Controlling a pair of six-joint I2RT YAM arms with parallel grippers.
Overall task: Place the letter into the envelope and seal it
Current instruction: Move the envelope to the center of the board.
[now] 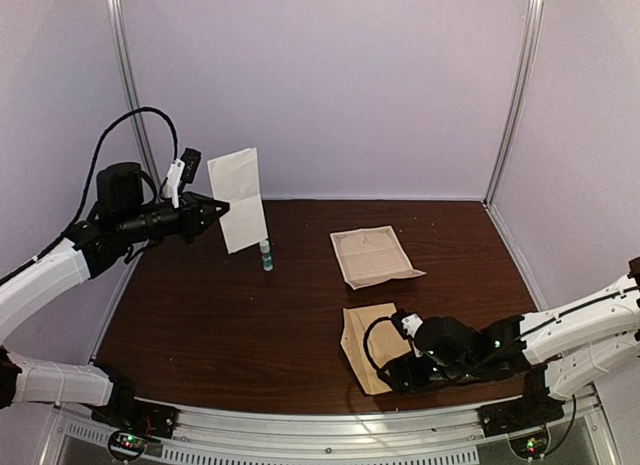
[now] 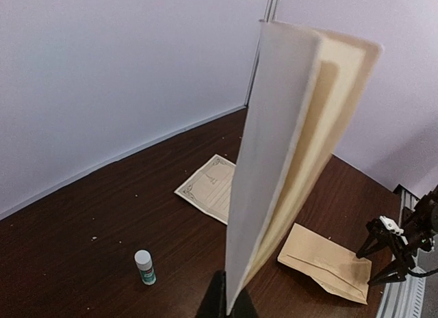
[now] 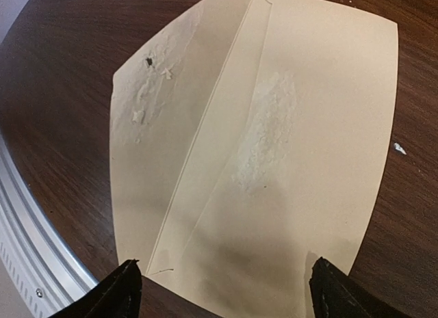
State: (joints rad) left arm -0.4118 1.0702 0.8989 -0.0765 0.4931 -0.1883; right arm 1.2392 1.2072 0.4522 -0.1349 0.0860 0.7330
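Left gripper (image 1: 222, 209): clamped on folded pale sheet (image 1: 240, 197), which stands upright at far left. Right gripper (image 1: 397, 370): jaws spread wide, low over envelope (image 1: 362, 335), which lies flat at near right on table (image 1: 220, 325). Letter (image 1: 372, 255): flat, just beyond envelope, not touching it. Glue stick (image 1: 266, 255): upright, left of letter.

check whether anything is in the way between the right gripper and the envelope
nothing visible. the right gripper hangs open at the envelope's edge, with only bare paper ahead of its fingers. the glue stick and the bordered letter lie farther back, clear of it.
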